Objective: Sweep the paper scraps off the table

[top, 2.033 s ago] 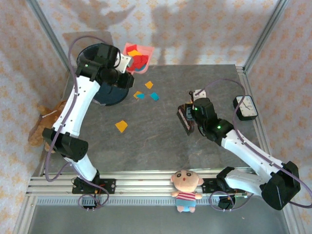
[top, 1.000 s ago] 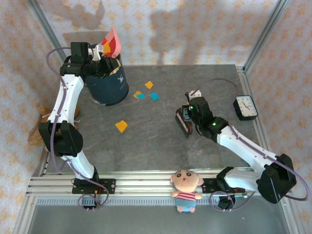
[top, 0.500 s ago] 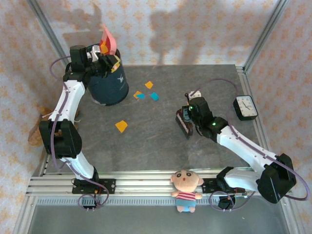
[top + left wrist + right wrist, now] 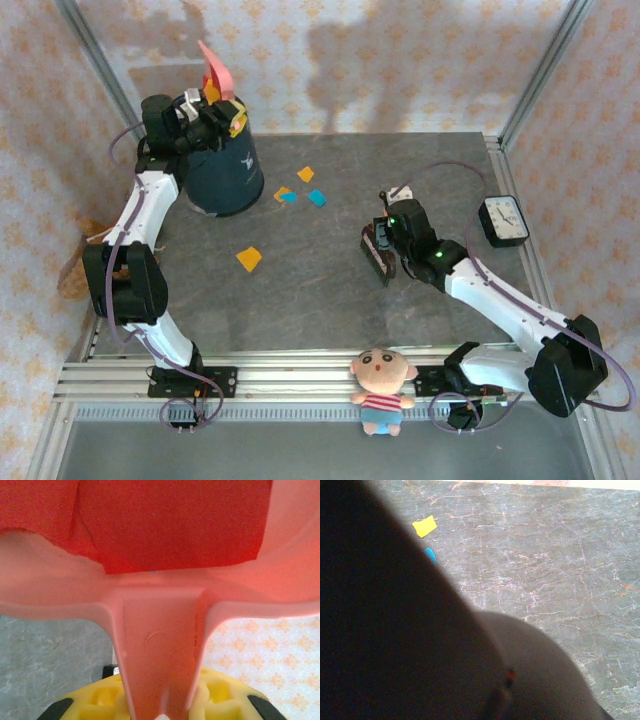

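bin [image 4: 225, 178]: dark, upright, far-left corner of surface [image 4: 320, 290] | dustpan [image 4: 214, 68]: pink, tipped up over bin | brush [image 4: 380, 250]: dark, right of centre | clock [image 4: 503, 220]: white face, right edge | doll [image 4: 381, 390]: striped shirt, at near edge | brown plush [image 4: 88, 258]: beyond left edge

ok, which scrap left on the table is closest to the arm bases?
The orange scrap lying alone, well apart from the cluster by the dark bin.

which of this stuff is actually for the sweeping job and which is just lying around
For the job:
- paper scraps
- table
- pink dustpan, tipped up over the bin
- dark blue bin
- brush

Just lying about:
- clock
- doll on the front rail
- brown plush thing off the table's left edge
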Available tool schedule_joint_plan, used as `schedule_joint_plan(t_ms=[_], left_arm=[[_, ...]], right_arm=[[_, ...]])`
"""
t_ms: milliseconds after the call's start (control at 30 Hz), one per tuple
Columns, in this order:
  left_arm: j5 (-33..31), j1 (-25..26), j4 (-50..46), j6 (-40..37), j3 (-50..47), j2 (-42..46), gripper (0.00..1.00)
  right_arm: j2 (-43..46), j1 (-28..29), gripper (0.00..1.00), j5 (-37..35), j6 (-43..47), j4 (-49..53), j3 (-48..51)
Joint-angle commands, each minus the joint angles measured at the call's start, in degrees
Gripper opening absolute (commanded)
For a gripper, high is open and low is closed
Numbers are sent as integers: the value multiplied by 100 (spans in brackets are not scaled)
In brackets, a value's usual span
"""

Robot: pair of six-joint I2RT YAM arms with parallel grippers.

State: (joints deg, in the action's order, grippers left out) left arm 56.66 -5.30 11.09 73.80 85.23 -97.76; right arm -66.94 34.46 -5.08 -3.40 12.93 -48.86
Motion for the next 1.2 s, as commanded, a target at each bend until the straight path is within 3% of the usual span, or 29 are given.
schedule_joint_plan(t_ms=[0, 300, 1167], left_arm=[[112, -66, 1102, 716, -176, 234, 0], [23, -76, 2586, 1942, -629, 110, 0], [-672, -72, 4682, 3929, -1715, 410, 0]], right_arm=[[3, 29, 0, -53, -97, 5, -221], [-4, 32, 0, -63, -117, 2, -223], [-31, 31, 0, -10, -164, -13, -219]])
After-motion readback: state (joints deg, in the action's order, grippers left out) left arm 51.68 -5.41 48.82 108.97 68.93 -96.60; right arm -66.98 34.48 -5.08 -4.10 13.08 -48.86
